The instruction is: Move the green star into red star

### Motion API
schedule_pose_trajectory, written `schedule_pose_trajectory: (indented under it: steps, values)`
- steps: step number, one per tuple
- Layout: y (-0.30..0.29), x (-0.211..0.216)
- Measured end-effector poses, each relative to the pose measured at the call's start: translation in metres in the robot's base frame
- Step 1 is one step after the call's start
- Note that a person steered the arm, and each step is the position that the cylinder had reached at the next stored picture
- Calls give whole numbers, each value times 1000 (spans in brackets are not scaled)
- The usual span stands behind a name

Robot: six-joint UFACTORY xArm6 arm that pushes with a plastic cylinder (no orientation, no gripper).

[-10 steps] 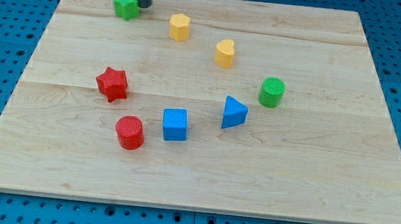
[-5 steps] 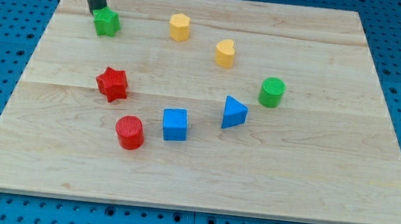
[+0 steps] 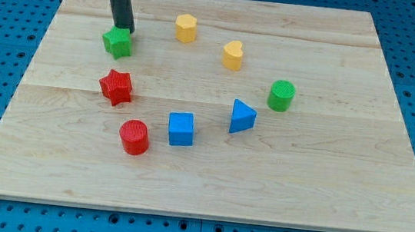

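Note:
The green star lies on the wooden board at the upper left. The red star lies below it, a short gap apart. My tip rests against the green star's top edge, on the side away from the red star. The dark rod rises from it out of the view's top.
Two yellow blocks lie to the right of the green star. A green cylinder is at the right. A blue triangle, a blue cube and a red cylinder lie below the middle.
My tip has pushed the green star from the top edge to the left and then down towards the red star. The other blocks have not moved.

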State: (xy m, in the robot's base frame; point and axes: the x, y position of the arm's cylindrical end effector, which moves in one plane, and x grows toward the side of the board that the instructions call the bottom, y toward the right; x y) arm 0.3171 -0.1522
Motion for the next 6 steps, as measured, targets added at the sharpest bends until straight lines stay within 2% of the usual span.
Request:
schedule_pose_trajectory:
  steps: [2, 4, 6]
  values:
    - [-22, 15]
    - [-22, 60]
    - [-23, 84]
